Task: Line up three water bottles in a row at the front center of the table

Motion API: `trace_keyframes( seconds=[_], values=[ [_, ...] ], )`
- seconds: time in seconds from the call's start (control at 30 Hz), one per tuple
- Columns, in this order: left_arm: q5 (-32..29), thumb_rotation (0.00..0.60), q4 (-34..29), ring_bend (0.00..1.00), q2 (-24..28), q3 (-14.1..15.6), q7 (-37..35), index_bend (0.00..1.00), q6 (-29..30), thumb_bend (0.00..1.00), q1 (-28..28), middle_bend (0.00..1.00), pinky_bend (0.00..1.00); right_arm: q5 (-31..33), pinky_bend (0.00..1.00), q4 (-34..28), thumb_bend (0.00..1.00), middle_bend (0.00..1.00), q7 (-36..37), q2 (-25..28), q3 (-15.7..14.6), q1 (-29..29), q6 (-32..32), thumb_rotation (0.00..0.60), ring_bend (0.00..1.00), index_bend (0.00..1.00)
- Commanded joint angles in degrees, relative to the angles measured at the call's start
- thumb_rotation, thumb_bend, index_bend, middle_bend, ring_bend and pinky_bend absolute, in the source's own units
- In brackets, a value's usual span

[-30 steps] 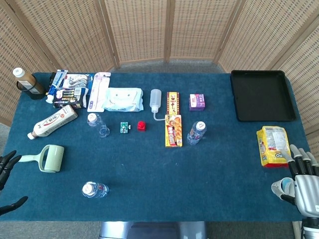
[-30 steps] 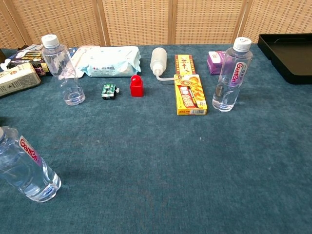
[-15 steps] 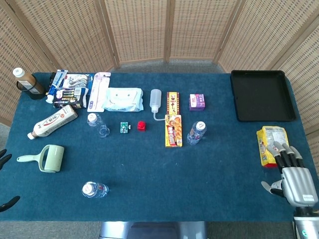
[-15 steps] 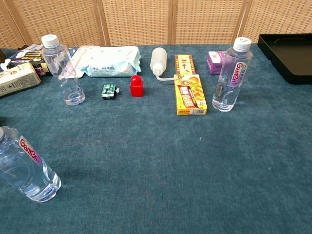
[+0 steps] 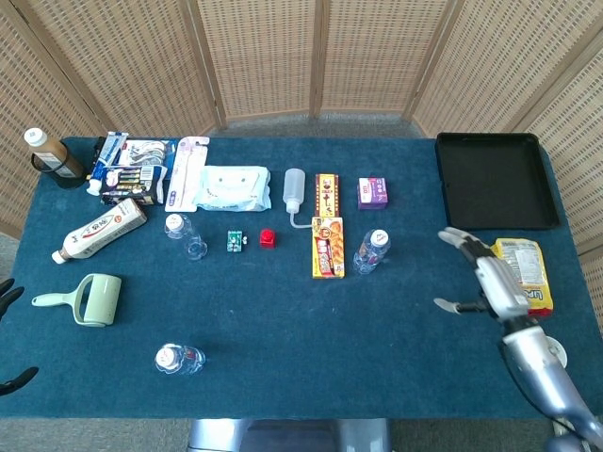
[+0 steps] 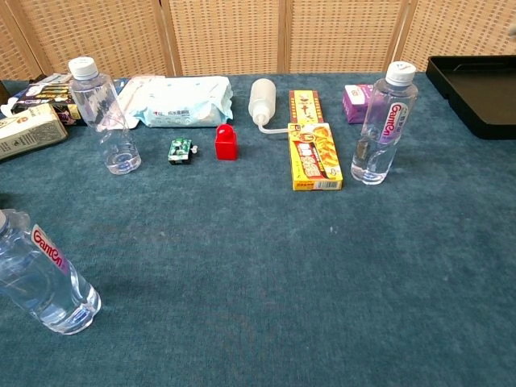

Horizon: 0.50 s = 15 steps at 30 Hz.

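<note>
Three clear water bottles stand apart on the blue table. One with a Ganten label [image 5: 370, 251] [image 6: 379, 129] is right of centre beside the yellow box. A label-free one [image 5: 186, 235] [image 6: 105, 117] is at mid left. The third [image 5: 179, 359] [image 6: 40, 278] is near the front left edge. My right hand [image 5: 490, 278] hovers open over the table, fingers spread, well right of the labelled bottle and holding nothing. Only dark fingertips of my left hand [image 5: 6, 294] show at the left edge, far apart and empty. The chest view shows neither hand.
A yellow snack bag [image 5: 529, 271] lies just right of my right hand, and a black tray [image 5: 495, 179] sits at the back right. Boxes [image 5: 327, 247], a squeeze bottle [image 5: 294, 193], a wipes pack [image 5: 234, 188], a small red object [image 5: 268, 237] and a lint roller [image 5: 89, 299] are spread across the table.
My right hand has come down from the front right corner and moved left and inward to beside the snack bag. My left hand has barely moved. The bottles have not moved.
</note>
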Motion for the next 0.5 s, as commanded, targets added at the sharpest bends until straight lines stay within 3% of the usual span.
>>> trace_keyframes(
  seconds=[0.03,0.5],
  values=[
    [-0.7,0.600,-0.4,0.00,-0.1,-0.2,0.6,0.00,-0.8,0.04,-0.4,0.00,0.00,2.8,0.13,4.9,0.00,0.11,4.8,-3.8,1.8,4.4,-5.5,0.600,0.11,0.13],
    [-3.9,0.600,-2.3,0.00,-0.1,-1.0,3.1,0.00,-5.1,0.04,-2.2,0.00,0.00,3.5,0.14,19.9,0.00,0.12,21.3,-13.2,1.4,12.1,-15.5,0.600,0.11,0.13]
  ],
)
